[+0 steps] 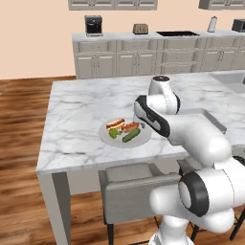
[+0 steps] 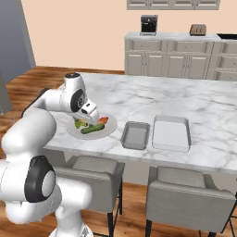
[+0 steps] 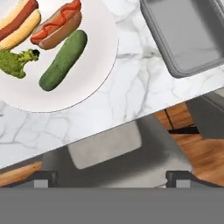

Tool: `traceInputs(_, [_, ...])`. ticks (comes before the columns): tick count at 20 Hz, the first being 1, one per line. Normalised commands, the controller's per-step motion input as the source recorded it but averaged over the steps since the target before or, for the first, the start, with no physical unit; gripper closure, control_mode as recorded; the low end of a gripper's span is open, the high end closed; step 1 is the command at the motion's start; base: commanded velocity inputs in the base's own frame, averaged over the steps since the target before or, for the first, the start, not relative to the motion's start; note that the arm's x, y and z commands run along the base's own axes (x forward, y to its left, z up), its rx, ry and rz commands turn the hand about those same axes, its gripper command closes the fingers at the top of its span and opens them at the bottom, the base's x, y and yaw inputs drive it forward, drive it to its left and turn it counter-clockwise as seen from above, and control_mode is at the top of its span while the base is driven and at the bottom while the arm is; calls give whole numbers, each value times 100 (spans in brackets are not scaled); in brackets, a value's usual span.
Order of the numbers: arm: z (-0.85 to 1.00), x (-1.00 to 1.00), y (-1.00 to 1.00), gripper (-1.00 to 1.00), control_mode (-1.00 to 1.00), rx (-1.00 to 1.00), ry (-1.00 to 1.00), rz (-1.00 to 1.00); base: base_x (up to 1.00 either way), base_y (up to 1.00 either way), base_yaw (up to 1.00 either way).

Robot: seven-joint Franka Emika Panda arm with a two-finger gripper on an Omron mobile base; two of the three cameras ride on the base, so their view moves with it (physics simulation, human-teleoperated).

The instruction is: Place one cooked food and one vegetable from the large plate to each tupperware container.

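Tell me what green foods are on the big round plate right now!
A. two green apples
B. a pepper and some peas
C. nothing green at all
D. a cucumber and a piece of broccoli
D: the large plate holds a long cucumber and a piece of broccoli, lying next to two hot dogs.

Round white plate [image 3: 94, 74] at upper left on a marble counter [image 3: 131, 94], holding two hot dogs [image 3: 57, 24] in buns streaked with red sauce, a green cucumber [image 3: 63, 60] lying diagonally just beside them, and a broccoli floret [image 3: 16, 62]. Grey rectangular tray [image 3: 186, 35] at upper right, apart from the plate. Grey chair seat [image 3: 118, 151] and wood floor [image 3: 199, 151] below the counter edge.
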Motion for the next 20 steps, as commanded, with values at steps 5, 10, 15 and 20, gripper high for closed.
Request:
traceInputs(5, [-61,54,4,-100,-100,8,11,-5,0,0,0])
traceInputs(10, [-48,56,13,-100,-100,7,6,0,0,0,0])
traceInputs(15, [-40,54,21,-100,-100,0,5,0,0,0,0])
traceInputs(20, [-33,49,16,-100,-100,2,0,0,0,0,0])
